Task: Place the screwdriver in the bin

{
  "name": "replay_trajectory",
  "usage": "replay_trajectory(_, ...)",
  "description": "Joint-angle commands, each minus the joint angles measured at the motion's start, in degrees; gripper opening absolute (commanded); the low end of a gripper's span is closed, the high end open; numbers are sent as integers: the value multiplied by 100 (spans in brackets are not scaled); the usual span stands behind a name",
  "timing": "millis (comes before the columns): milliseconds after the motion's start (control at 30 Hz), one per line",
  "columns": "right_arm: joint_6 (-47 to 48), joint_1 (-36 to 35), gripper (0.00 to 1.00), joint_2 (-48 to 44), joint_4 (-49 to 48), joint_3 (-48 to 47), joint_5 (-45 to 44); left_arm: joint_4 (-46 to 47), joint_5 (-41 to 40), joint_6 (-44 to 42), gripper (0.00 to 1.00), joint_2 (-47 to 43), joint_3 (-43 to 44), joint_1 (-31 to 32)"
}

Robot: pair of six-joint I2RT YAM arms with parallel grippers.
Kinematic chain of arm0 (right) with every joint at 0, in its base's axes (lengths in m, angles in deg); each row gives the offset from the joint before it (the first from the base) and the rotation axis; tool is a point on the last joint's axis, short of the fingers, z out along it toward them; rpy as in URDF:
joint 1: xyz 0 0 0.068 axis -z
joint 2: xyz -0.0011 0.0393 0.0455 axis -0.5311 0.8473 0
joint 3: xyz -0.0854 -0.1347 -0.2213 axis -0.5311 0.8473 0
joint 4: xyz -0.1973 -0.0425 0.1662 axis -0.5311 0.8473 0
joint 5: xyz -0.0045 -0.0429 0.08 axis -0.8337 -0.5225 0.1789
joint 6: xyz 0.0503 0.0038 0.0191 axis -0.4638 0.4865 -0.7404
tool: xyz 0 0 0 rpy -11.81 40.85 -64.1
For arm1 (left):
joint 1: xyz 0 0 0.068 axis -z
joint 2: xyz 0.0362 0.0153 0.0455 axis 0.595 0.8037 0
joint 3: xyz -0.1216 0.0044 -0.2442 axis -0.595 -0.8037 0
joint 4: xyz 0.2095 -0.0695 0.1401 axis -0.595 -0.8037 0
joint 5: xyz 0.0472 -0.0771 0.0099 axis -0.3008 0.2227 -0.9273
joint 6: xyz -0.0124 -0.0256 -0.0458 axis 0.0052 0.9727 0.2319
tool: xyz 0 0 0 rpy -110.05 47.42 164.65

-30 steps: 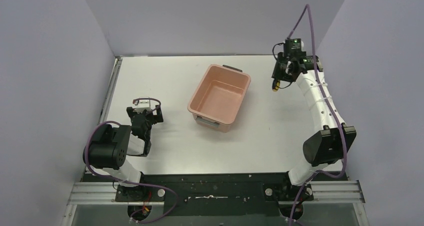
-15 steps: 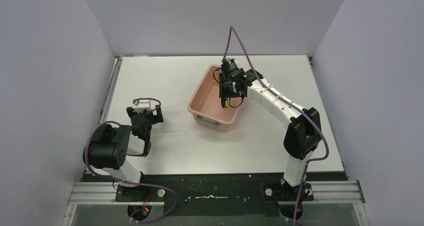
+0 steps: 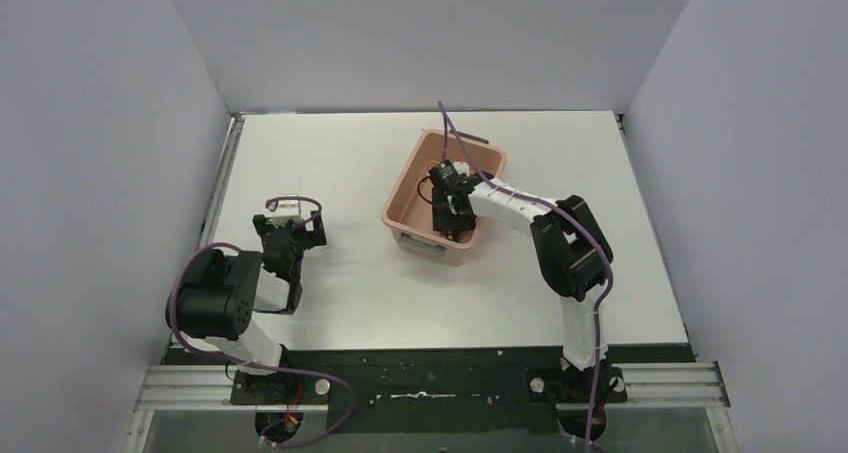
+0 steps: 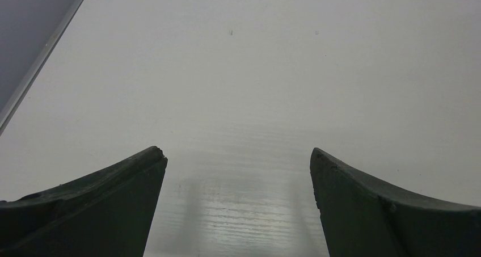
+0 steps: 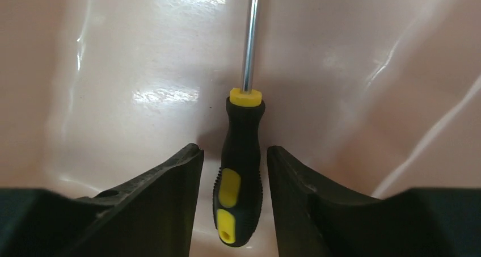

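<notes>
The salmon-pink bin [image 3: 404, 181] stands at the middle of the table. My right gripper [image 3: 446, 216] reaches down inside it. In the right wrist view the screwdriver [image 5: 240, 133], with a yellow-and-black handle and thin metal shaft, lies between my right gripper's [image 5: 235, 149] jaws over the bin's pink floor [image 5: 142, 70]. A narrow gap shows on each side of the handle, so the jaws are slightly open and not pressing it. The shaft points away from the wrist. My left gripper [image 3: 288, 225] rests open and empty over bare table [image 4: 238, 155] at the left.
The bin's walls [image 5: 408, 53] rise close around my right gripper. A dark grey handle [image 3: 466, 136] sits on the bin's far end. Grey walls enclose the table on three sides.
My right arm swung from the far right of the table to the bin and lowered the screwdriver inside it. The jaws now stand slightly apart from the handle. The left arm has not moved.
</notes>
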Motion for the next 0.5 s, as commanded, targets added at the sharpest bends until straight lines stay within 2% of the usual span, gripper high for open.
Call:
replay_trajectory(0, -111, -25, 48, -127, -378, -121, -279, 157, 41, 12, 97, -49, 61, -21)
replay_trajectory(133, 12, -48, 55, -241, -129, -544, -390, 160, 41, 8, 97, -42, 57, -23)
replay_trajectory(333, 279, -166, 71, -597, 461, -1497, -659, 157, 41, 11, 97, -51, 57, -18)
replay_trajectory(367, 318, -192, 75, -704, 542, -1624, -713, 154, 41, 11, 97, -51, 57, -18)
replay_trajectory(467, 449, -209, 98, -1102, 696, -1901, -799, 154, 41, 13, 97, -44, 57, -18)
